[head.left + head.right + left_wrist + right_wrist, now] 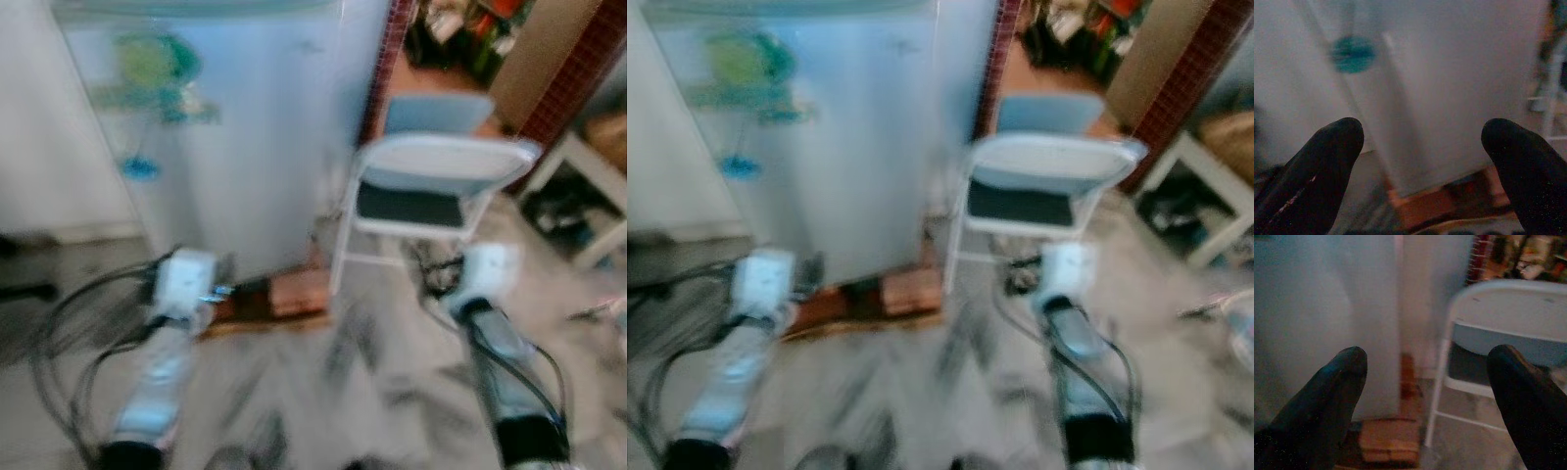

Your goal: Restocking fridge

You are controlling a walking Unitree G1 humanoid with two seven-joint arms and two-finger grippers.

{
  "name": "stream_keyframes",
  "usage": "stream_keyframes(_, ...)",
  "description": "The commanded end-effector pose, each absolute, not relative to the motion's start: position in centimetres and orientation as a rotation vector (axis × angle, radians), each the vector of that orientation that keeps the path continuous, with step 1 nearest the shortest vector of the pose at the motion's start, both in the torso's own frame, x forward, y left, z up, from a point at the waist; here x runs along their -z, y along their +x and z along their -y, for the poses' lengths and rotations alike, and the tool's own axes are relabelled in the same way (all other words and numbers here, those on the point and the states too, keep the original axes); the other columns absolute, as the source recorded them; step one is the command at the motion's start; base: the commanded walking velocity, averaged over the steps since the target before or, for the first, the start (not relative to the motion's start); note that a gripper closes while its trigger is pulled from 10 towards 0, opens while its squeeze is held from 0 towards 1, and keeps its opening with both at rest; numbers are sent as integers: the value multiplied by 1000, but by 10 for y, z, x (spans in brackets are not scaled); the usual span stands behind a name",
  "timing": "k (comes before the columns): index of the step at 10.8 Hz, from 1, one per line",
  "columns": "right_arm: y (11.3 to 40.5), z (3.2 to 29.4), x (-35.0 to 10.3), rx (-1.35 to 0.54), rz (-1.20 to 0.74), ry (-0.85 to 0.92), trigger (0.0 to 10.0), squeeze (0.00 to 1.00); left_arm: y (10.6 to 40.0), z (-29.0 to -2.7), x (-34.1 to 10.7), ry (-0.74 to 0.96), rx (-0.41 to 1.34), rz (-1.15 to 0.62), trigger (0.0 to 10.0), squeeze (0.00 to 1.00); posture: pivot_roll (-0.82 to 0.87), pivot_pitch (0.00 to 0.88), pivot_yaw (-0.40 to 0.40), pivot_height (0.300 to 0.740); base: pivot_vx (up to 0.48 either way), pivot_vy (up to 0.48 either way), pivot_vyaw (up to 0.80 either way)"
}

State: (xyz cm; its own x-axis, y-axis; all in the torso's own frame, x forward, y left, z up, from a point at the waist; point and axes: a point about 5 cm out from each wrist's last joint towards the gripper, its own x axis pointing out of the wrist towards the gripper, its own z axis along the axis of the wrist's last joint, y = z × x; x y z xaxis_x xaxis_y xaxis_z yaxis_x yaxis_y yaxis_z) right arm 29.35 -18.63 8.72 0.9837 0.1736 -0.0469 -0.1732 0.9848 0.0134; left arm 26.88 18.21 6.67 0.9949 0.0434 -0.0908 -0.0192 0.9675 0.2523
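Fridge (245, 147), big and white with its door shut, fills the upper left of the blurry head view. It stands on reddish bricks (299, 292). Green and blue stickers (157, 73) sit on its front, up high. A white folding chair (431, 186) stands just beside it, in the upper middle. The left gripper (1422, 161) points at the bottom of the fridge, fingers spread wide and holding nothing. The right gripper (1425, 391) points between fridge and chair, also spread wide and holding nothing.
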Motion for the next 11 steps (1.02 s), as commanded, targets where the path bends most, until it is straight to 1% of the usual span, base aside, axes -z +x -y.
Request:
stream_keyframes(1, 290, 196, -86, -138, -59, -15, 10000, 0, 270, -169, -71, 235, 15, -75, 10000, 0, 97, 52, -36, 740, 0, 480, 0)
stream_keyframes(3, 288, 198, -73, -17, -81, 24, 10000, 0, 269, -168, -69, 228, 6, -78, 10000, 0, 105, 46, -39, 740, 0, 480, 0)
stream_keyframes(4, 285, 192, -70, -46, -81, -37, 10000, 0, 269, -167, -70, 223, 17, -69, 10000, 0, 113, 39, -43, 740, 0, 480, 0)
stream_keyframes(5, 277, 185, -60, 12, -125, 60, 10000, 0, 270, -167, -72, 236, 30, -60, 10000, 0, 112, 36, -38, 740, 0, 472, 0)
stream_keyframes(6, 273, 178, -56, 46, -127, 195, 10000, 0, 270, -167, -71, 240, 34, -62, 10000, 0, 111, 36, -36, 740, 0, 472, 0)
stream_keyframes(8, 271, 178, -58, 23, -113, 115, 10000, 0, 272, -167, -71, 247, 46, -63, 10000, 0, 107, 33, -35, 740, 0, 474, 0)
stream_keyframes(9, 272, 187, -61, 56, -93, 61, 10000, 0, 273, -167, -71, 249, 43, -60, 10000, 0, 112, 24, -39, 740, 0, 472, 0)
stream_keyframes(10, 274, 196, -63, 79, -79, 94, 10000, 0, 277, -163, -78, 255, 59, -22, 10000, 0, 114, 22, -45, 740, 0, 0, 0)
stream_keyframes(11, 272, 196, -63, 77, -79, 111, 10000, 0, 278, -164, -78, 235, 63, -33, 10000, 0, 111, 26, -39, 740, 0, 0, 0)
